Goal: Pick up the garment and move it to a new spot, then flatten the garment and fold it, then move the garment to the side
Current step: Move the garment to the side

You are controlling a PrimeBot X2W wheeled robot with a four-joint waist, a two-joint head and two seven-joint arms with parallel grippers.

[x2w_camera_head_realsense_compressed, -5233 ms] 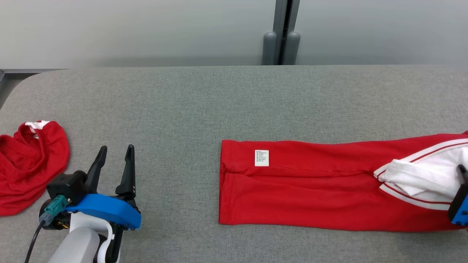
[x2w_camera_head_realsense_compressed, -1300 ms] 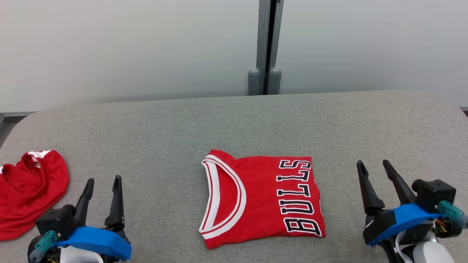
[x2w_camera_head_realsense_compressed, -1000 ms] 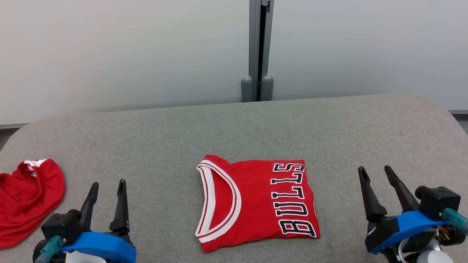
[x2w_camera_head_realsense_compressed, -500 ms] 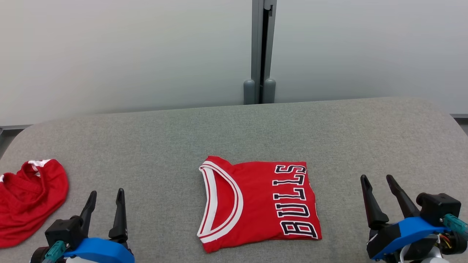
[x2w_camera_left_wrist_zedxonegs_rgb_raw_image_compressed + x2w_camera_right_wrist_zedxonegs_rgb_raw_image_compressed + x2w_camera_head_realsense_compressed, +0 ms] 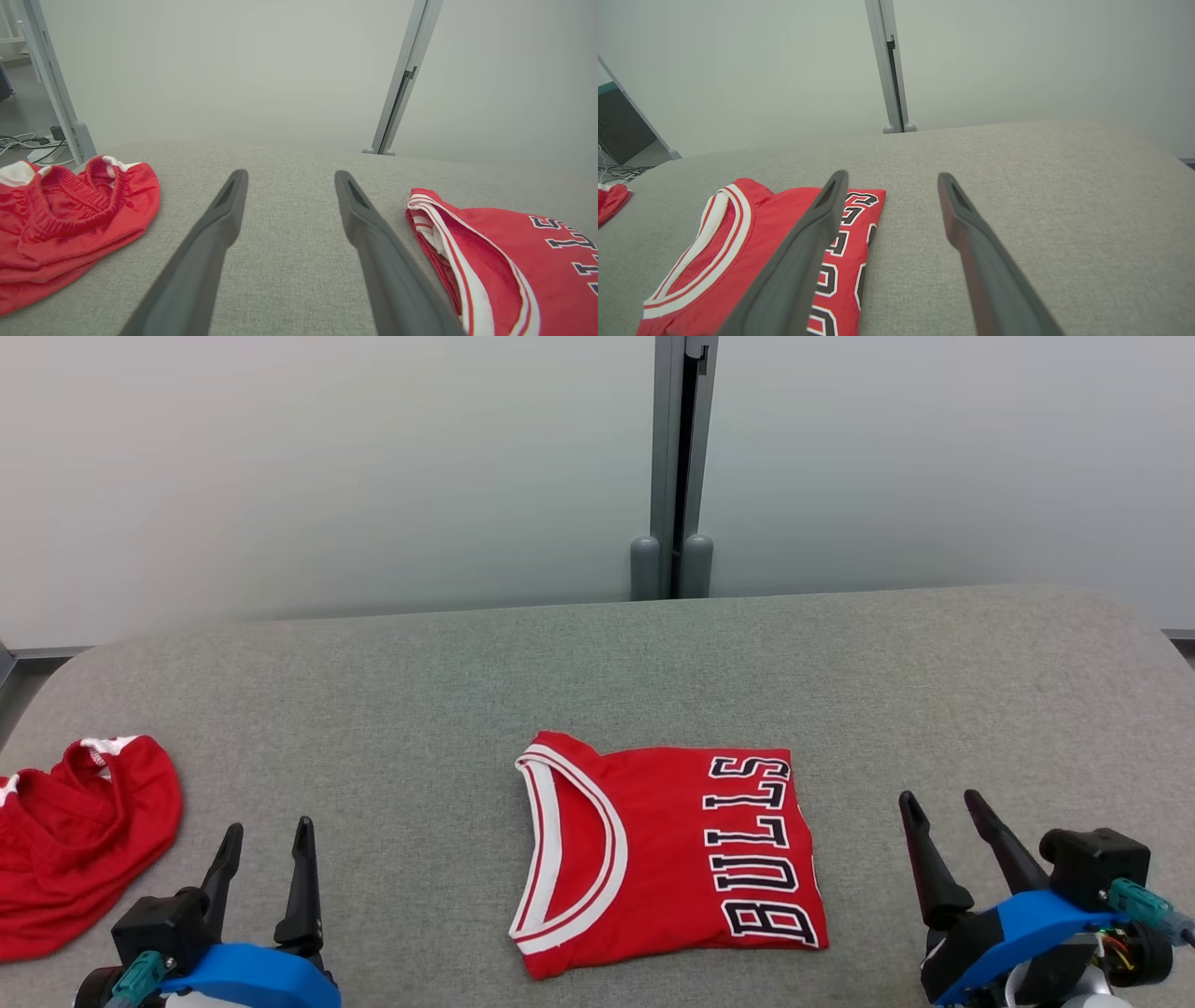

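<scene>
Since 5 s back the long red strip has become a tidy folded square, and over the last 0.5 s the R gripper (image 5: 937, 796) has edged in toward it; cam drifted a touch too. Grey padded table (image 5: 420, 691) spans the head view. Mid-table, toward the near edge: the Bulls jersey (image 5: 667, 859), folded flat, white-trimmed neck to robot's L, lettering to its R. Far L, well apart, a crumpled pair of red shorts (image 5: 75, 849), elastic waistband up. L gripper (image 5: 268, 828) sits between shorts and jersey, fingers spread wide, nothing in them, clear of the cloth. R gripper, same story: released, empty, near the lettered edge w/o touching. Fold looks done, so the step in hand is prob the last 1: shift the jersey to the side. Next move calls for the R gripper alone to close in on the lettered edge & pinch through all layers, else the fold slips apart.
</scene>
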